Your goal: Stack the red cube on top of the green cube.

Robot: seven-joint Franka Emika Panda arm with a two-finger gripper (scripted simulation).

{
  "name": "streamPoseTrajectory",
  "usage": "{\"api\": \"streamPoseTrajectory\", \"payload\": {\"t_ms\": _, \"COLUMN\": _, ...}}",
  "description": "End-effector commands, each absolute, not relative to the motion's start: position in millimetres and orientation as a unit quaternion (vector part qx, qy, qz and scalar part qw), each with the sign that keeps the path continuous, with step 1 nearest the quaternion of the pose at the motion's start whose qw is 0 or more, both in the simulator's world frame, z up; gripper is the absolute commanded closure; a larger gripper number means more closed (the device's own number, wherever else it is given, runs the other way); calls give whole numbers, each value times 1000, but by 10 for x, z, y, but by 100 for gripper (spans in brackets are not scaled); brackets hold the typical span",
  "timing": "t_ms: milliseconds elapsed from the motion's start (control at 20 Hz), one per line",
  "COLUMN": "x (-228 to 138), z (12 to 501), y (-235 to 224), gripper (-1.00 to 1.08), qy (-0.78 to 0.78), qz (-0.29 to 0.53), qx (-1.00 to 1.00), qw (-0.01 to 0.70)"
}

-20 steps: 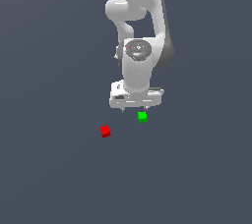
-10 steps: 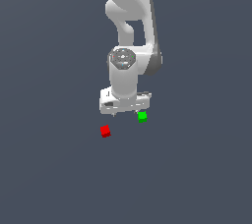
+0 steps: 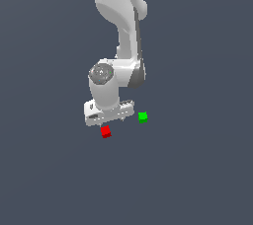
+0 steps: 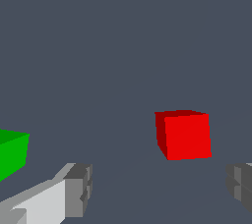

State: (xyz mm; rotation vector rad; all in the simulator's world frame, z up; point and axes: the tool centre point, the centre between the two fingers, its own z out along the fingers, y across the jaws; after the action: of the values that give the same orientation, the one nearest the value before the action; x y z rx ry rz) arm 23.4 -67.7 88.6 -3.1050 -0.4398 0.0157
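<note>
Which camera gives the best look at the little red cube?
The wrist view: the red cube takes up a modest part of the picture, with separate faces visible, and nothing covers it. In the exterior view the red cube is only a tiny red speck just below the end effector.

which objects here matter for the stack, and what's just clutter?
Task items:
- red cube, on the floor by the gripper, not gripped
- green cube, on the floor, apart from the red one
- gripper, jaws open

Clutter:
- none visible; only the bare grey floor
</note>
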Motion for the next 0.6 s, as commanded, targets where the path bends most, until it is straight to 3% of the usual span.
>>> {"api": "streamPoseTrajectory", "payload": {"t_ms": 0, "x": 294, "z": 818, "y": -794, "gripper": -92, "qy": -155, "qz": 3, "qx": -988, "qw": 2}}
{"api": "streamPoseTrajectory", "payload": {"t_ms": 550, "x": 427, "z": 698, "y": -1006, "gripper": -92, "qy": -180, "qz": 0, "qx": -984, "qw": 0}}
